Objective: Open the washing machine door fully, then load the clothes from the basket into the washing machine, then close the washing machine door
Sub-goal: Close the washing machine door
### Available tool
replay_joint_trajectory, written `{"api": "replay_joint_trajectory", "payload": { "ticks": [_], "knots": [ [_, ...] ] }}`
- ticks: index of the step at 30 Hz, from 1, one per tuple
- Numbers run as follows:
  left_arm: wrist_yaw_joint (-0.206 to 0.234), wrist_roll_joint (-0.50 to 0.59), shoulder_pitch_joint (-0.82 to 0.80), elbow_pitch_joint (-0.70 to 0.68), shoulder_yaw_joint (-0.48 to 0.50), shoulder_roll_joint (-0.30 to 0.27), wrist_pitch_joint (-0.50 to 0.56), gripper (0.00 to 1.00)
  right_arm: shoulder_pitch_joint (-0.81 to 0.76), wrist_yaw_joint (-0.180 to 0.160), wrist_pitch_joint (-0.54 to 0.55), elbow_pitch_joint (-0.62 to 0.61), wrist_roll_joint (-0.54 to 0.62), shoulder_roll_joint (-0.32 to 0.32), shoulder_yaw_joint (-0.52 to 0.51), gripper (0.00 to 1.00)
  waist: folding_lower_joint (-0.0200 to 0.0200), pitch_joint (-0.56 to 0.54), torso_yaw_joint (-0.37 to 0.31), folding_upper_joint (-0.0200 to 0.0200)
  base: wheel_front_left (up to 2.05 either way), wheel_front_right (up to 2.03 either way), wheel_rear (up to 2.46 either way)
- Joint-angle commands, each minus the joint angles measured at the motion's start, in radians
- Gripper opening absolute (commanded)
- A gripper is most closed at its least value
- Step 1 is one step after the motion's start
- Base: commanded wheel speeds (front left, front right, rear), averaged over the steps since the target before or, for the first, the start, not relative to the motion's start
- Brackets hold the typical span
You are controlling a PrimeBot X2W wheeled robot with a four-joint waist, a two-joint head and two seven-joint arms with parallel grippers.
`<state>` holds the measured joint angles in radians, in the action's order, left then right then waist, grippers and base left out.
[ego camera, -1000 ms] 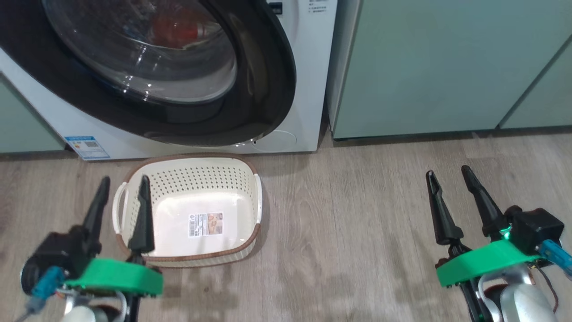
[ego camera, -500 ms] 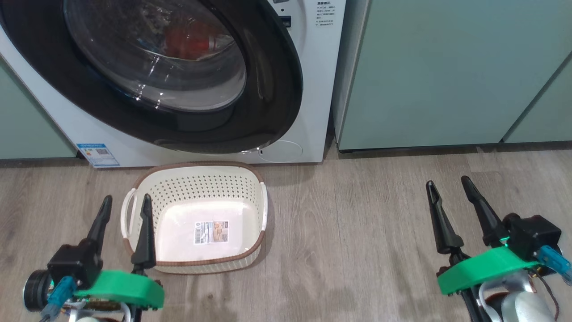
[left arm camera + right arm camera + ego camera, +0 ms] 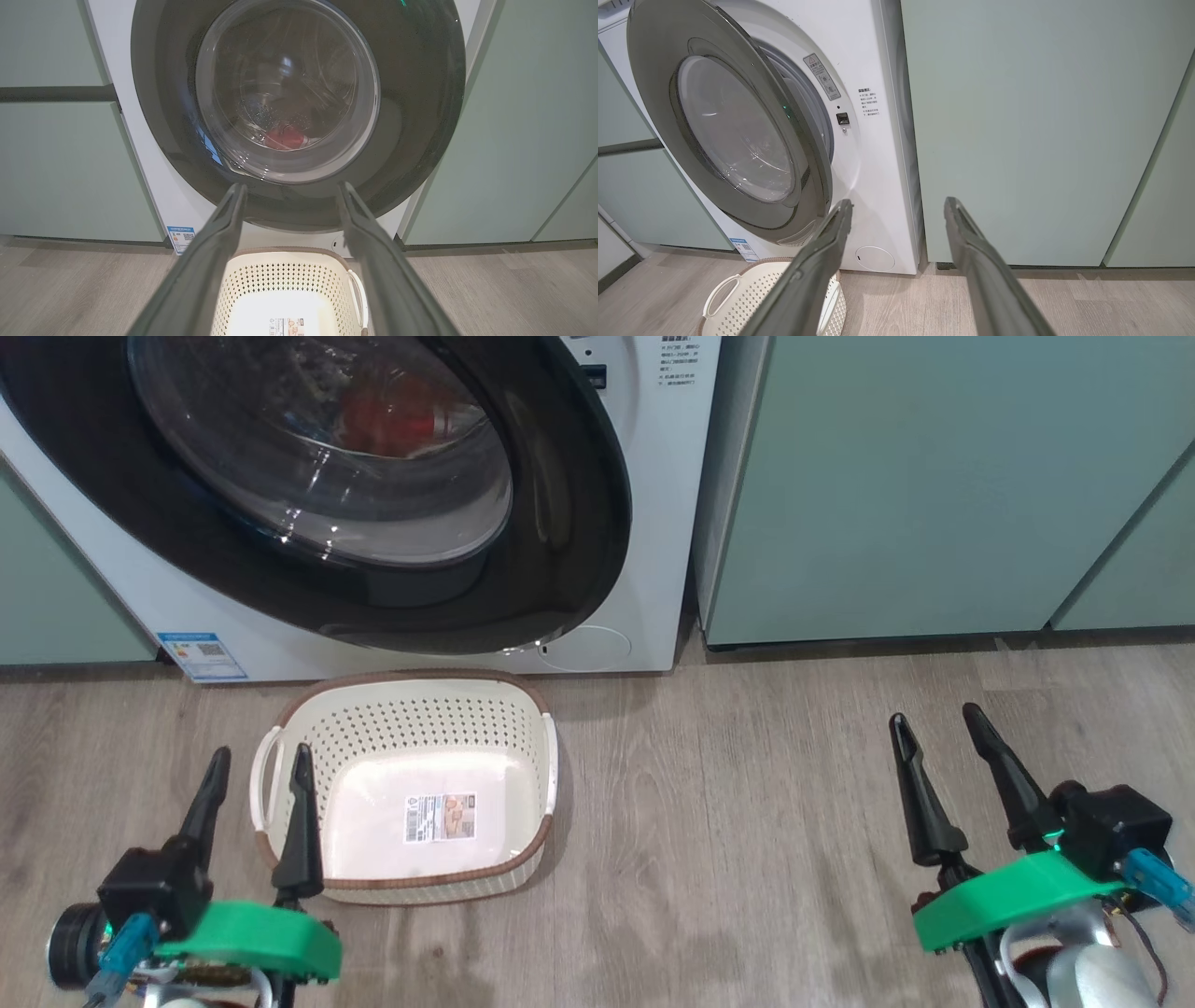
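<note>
The washing machine [image 3: 658,504] stands white at the back. Its door [image 3: 579,523], a black ring around a glass bowl, hangs ajar with a gap at its right edge in the right wrist view [image 3: 658,107]. Red clothes [image 3: 392,411] show through the glass, inside the drum [image 3: 285,138]. The cream basket [image 3: 411,719] sits on the floor below the door, holding nothing but its paper label. My left gripper [image 3: 260,756] is open over the basket's left handle, fingers pointing at the door [image 3: 420,93]. My right gripper [image 3: 934,717] is open over bare floor at the right.
Pale green cabinets [image 3: 934,476] flank the machine on both sides. A small round white flap [image 3: 875,258] sits low on the machine's front. Wooden floor [image 3: 728,821] stretches between the basket and my right gripper.
The camera has tipped, so the whole picture sits a little lower. My left gripper has drawn back slightly along the basket's left side. Both grippers stay open.
</note>
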<state>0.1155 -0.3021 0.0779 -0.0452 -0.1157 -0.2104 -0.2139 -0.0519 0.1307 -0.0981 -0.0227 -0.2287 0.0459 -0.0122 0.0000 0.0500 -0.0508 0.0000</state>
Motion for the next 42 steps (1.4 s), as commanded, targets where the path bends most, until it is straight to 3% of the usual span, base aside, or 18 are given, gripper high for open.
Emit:
{"api": "replay_joint_trajectory", "payload": {
  "ticks": [1, 6, 7, 15, 26, 37, 42],
  "knots": [
    [0.008, -0.003, -0.036, -0.028, 0.038, -0.021, -0.008, 1.0, 0.026, 0.0, -0.011, -0.032, -0.005, 0.004, 0.025, 1.0, 0.0, 0.001, 0.0, 0.0, 0.0, 0.0, 0.0],
    [0.013, -0.004, -0.038, -0.032, 0.034, -0.021, -0.008, 1.0, 0.028, 0.0, -0.013, -0.032, -0.008, 0.004, 0.024, 1.0, 0.0, 0.004, 0.001, 0.0, 0.0, 0.0, 0.0],
    [0.014, -0.004, -0.038, -0.033, 0.033, -0.021, -0.008, 1.0, 0.028, 0.0, -0.016, -0.031, -0.016, 0.004, 0.021, 0.0, 0.0, 0.004, 0.002, 0.0, 0.0, 0.0, 0.0],
    [0.022, -0.001, -0.053, -0.043, 0.027, -0.021, -0.008, 1.0, 0.058, 0.0, -0.014, -0.022, -0.017, 0.004, 0.039, 0.0, 0.0, 0.022, 0.02, 0.0, 0.0, 0.0, 0.0],
    [0.022, -0.008, -0.104, -0.049, 0.017, -0.007, -0.019, 1.0, 0.227, 0.0, 0.013, 0.046, -0.03, 0.004, 0.19, 0.0, 0.0, 0.08, 0.119, 0.0, 0.0, 0.0, 0.0],
    [0.002, -0.015, -0.183, -0.015, 0.008, 0.038, -0.043, 1.0, 0.482, 0.0, 0.017, 0.298, -0.044, 0.004, 0.328, 0.0, 0.0, 0.173, 0.264, 0.0, 0.0, 0.0, 0.0],
    [-0.007, -0.013, -0.194, -0.007, 0.018, 0.052, -0.047, 1.0, 0.563, 0.0, -0.012, 0.427, -0.058, 0.004, 0.344, 0.0, 0.0, 0.194, 0.286, 0.0, 0.0, 0.0, 0.0]
  ]
}}
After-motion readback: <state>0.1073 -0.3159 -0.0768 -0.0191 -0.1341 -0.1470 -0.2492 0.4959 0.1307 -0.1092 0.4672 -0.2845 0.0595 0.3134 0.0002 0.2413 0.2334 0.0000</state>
